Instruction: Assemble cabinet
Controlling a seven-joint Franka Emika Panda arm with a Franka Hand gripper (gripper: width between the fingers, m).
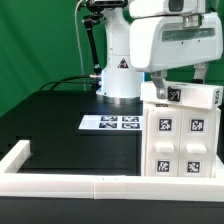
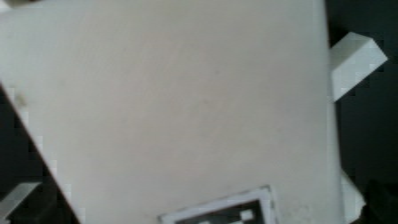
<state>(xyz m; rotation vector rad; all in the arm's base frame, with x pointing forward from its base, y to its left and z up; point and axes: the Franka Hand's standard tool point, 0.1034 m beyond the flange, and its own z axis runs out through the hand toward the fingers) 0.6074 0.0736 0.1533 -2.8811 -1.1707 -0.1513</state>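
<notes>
The cabinet (image 1: 185, 135) is a large white box of panels with square black-and-white tags on its front, standing on the black table at the exterior view's right. My gripper (image 1: 158, 92) hangs from the big white hand right over the middle of the cabinet's top, with its light grey fingers reaching down to it. They are wide open, not shut on the panel. In the wrist view a plain white cabinet panel (image 2: 178, 100) fills almost the whole picture, with one tag (image 2: 222, 208) at its edge. My fingers are hidden there.
The marker board (image 1: 110, 122) lies flat mid-table in front of the arm's base (image 1: 118, 80). Low white border rails (image 1: 70, 183) run along the front edge and the left side. A green curtain hangs behind. Another white part's edge (image 2: 352, 65) shows beside the panel.
</notes>
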